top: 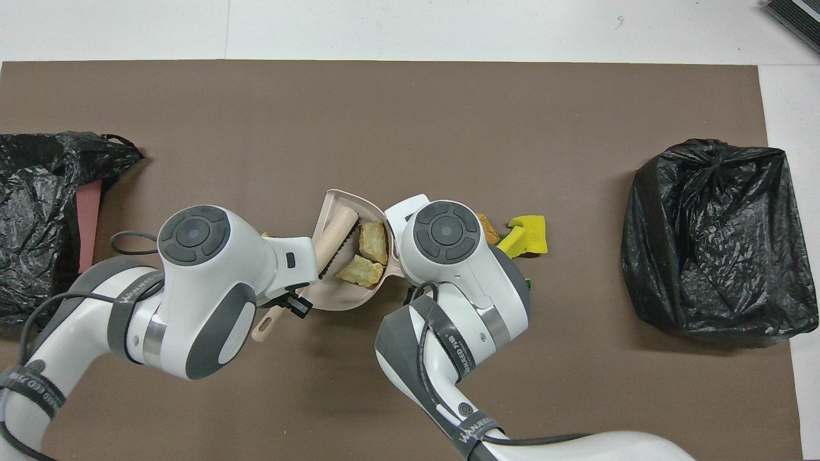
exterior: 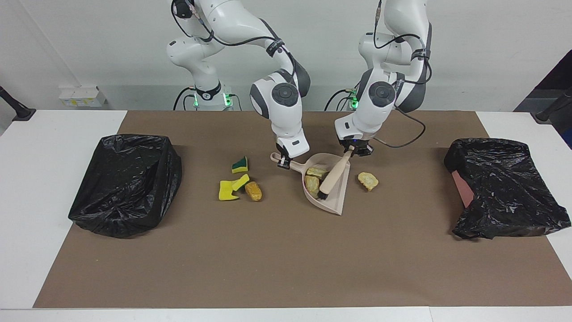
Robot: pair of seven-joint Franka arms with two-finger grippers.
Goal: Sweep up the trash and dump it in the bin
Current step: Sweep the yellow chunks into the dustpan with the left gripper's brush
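Note:
The beige dustpan (exterior: 336,197) (top: 339,298) lies mid-mat, and my right gripper (exterior: 282,162) is shut on its handle. Two pale yellow trash chunks (exterior: 312,178) (top: 366,255) sit inside the pan. My left gripper (exterior: 353,150) (top: 293,303) is shut on the beige brush (exterior: 334,175) (top: 337,232), which slants across the pan with its bristles against the chunks. A third pale chunk (exterior: 368,180) rests on the mat beside the pan, toward the left arm's end. Bright yellow pieces (exterior: 230,188) (top: 528,234), a green-backed one (exterior: 240,164) and an orange-brown lump (exterior: 253,191) (top: 487,224) lie toward the right arm's end. The black-lined bin (exterior: 125,183) (top: 711,237) stands at that end.
A second heap of black bag (exterior: 505,188) (top: 38,211) over something reddish sits at the left arm's end of the brown mat (exterior: 286,259). White table borders the mat on all sides but the arms' side.

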